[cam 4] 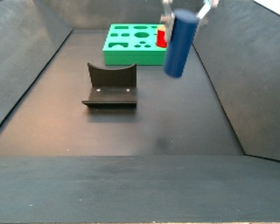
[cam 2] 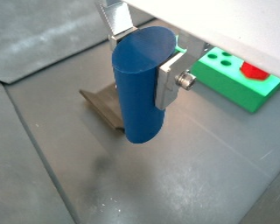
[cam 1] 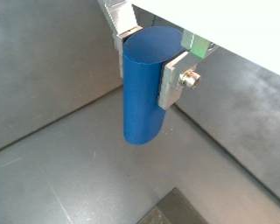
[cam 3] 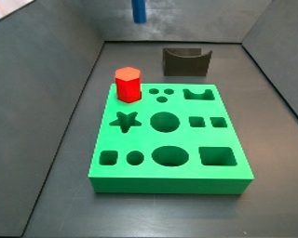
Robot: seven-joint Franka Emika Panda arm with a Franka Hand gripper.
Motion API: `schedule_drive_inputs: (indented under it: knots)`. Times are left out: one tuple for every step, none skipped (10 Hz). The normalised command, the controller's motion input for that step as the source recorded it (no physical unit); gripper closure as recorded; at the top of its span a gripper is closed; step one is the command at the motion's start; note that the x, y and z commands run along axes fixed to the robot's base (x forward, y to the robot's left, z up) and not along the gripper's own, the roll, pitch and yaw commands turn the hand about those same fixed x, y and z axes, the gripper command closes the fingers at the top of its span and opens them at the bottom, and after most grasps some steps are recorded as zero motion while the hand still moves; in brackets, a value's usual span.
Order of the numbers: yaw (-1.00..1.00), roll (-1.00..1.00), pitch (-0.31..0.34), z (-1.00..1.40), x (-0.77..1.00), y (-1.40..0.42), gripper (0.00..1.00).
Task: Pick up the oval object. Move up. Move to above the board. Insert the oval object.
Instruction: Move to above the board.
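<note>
My gripper (cam 1: 146, 61) is shut on the oval object (cam 1: 145, 87), a slim tall smooth blue peg, and holds it upright well above the grey floor; both wrist views show the silver fingers (cam 2: 171, 79) clamped on its upper sides. In a side view the peg (cam 4: 180, 45) hangs in the air, nearer than the board and to the right of the dark grey block. In a side view only its lower end (cam 3: 138, 11) shows at the frame's upper edge. The green board (cam 3: 171, 139) lies flat with its shaped holes open; it also shows in a wrist view (cam 2: 231, 79).
A short red hexagonal peg (cam 3: 128, 85) stands in the board's far left corner. A dark grey notched block (cam 4: 109, 85) sits on the floor between the board and the far end. Grey walls enclose the floor on all sides.
</note>
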Motion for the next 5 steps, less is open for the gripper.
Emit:
schedule_drive_inputs:
  knots:
    - [0.01, -0.04, 0.070, 1.00, 0.03, 0.06, 1.00]
    - [0.00, -0.02, 0.077, 1.00, 0.03, 0.06, 1.00]
    - [0.00, -0.01, 0.078, 1.00, 0.03, 0.06, 1.00]
    - [-0.01, 0.00, 0.083, 1.00, 0.02, 0.05, 1.00]
    - [-0.01, 0.02, 0.086, 0.99, 0.02, 0.05, 1.00]
